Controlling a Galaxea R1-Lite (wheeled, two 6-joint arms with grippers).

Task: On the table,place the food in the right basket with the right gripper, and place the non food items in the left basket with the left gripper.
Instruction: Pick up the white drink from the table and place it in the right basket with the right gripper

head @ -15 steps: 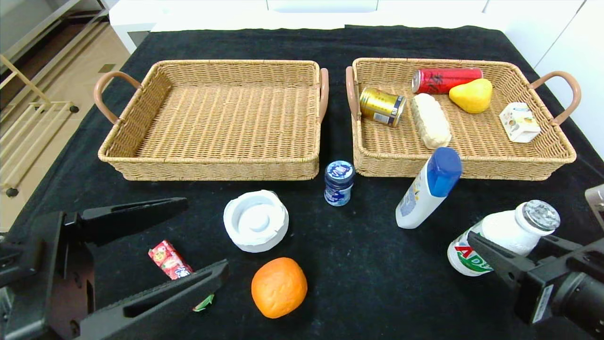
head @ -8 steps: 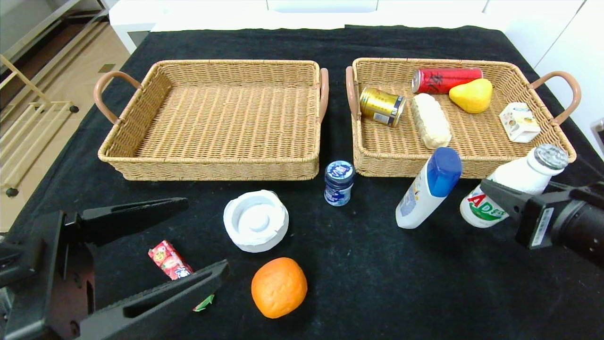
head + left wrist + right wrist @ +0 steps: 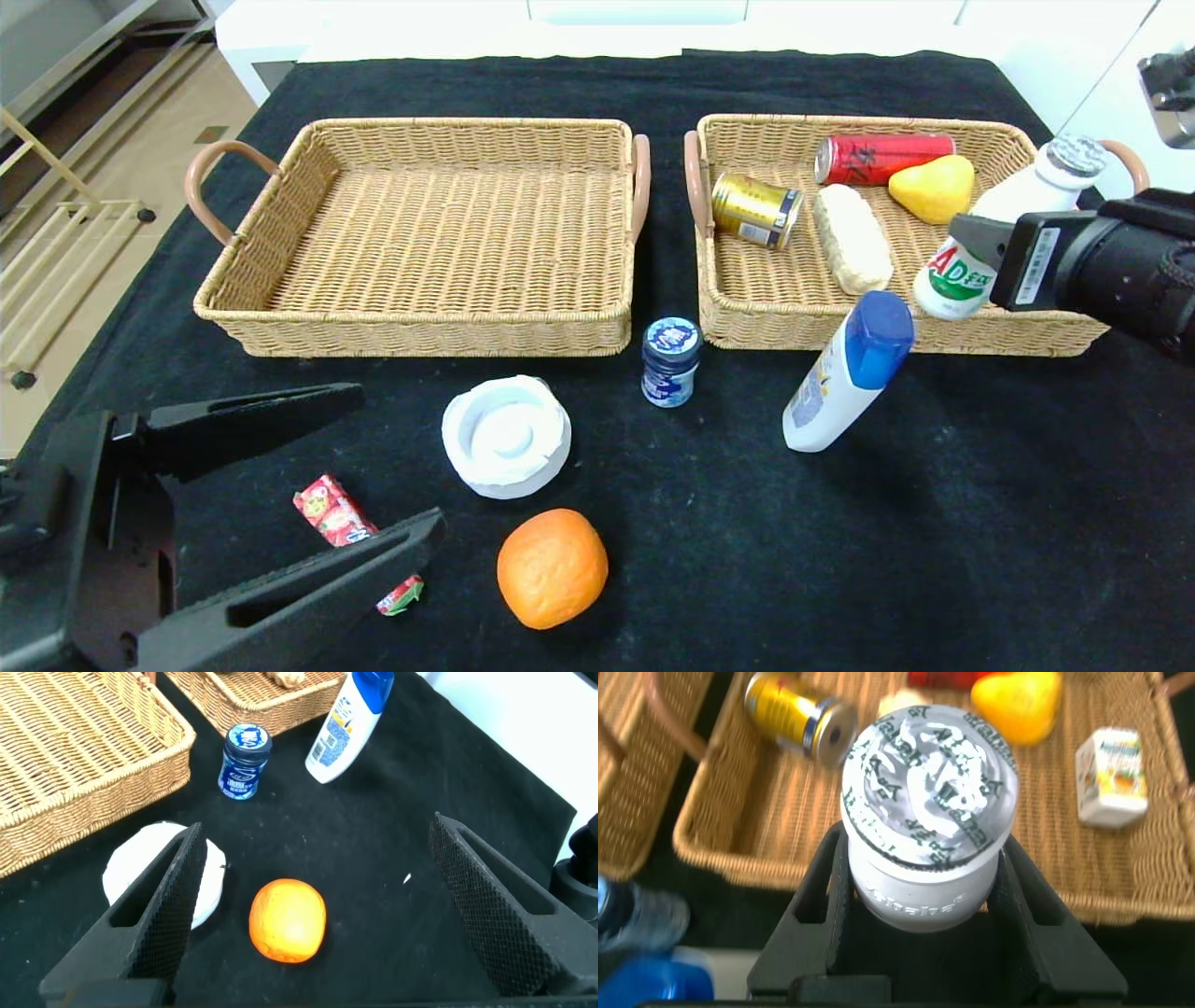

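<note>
The right end effector (image 3: 971, 245) pinches a white milk bottle (image 3: 990, 233) around its body and holds it in the air above the front right part of the right basket (image 3: 747, 322). The bottle is tilted, its foil cap (image 3: 1074, 154) pointing up and away from the robot. In the right wrist view the bottle (image 3: 926, 849) sits between the two dark fingers (image 3: 817, 882), with the basket floor under it.

Inside the right basket lie a gold can (image 3: 756, 210), a red can (image 3: 882, 157), a yellow pear (image 3: 934, 189), a pale bread roll (image 3: 851, 239) and a small carton (image 3: 1111, 777); the carton shows only in the right wrist view.

The left end effector (image 3: 364, 471) is spread wide, well above the near left of the worktop (image 3: 728, 560). A red candy packet (image 3: 331, 513) lies between its fingers. The left basket (image 3: 420, 331) has nothing in it.

On the worktop in front of the baskets stand a small blue jar (image 3: 670, 361), just beside the near left corner of the right basket, and a white bottle with a blue cap (image 3: 850, 369), which leans toward that basket. A white ashtray (image 3: 506, 436) sits nearer the robot, and an orange (image 3: 552, 567) nearer still. In the left wrist view the orange (image 3: 288, 920) lies between the open fingers, farther out.
</note>
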